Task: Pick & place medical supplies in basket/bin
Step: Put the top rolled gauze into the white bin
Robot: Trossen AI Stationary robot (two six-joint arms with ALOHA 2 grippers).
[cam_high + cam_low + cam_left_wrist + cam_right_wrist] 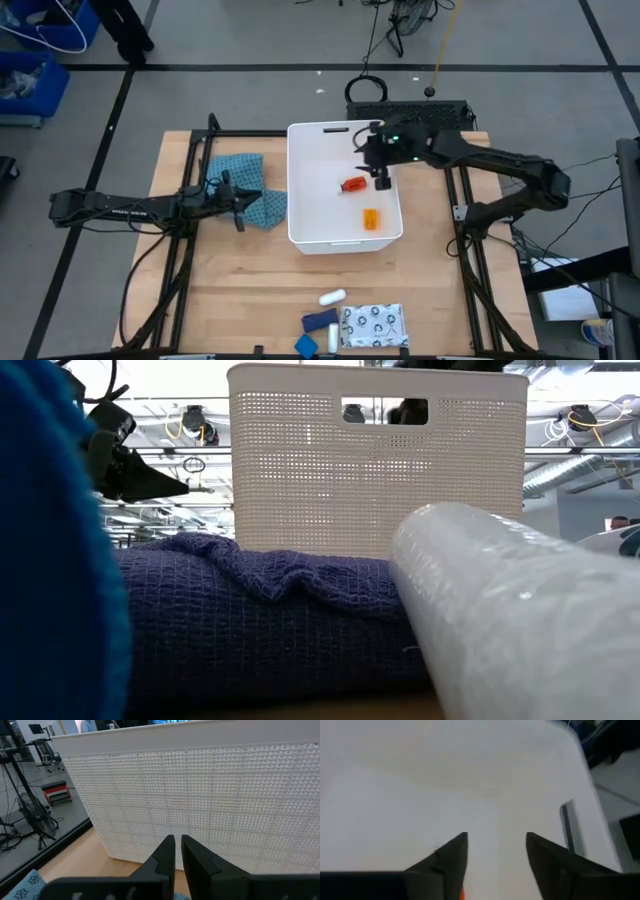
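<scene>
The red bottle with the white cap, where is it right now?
In the high view, the red bottle lies inside the white bin, just beside the right gripper.

White bin (310, 235); red bottle (354, 185) & orange bottle (371, 219) inside; teal patterned cloth (243, 188); white dark-patterned pouch (373, 326).

Grey floor (250, 40) ran all round the counter, crossed by dark taped lines (300, 68). Wooden counter (230, 280) was pale and planked, set in a black frame (190, 170). Blue bins (30, 70) stood on the floor at the far left corner. Black cables (400, 30) trailed across the floor beyond the counter. Low view showed ceiling ducts (570, 470) and bright overhead light. A red step stool (59, 793) and a fan stand (32, 815) stood off to one side.
</scene>
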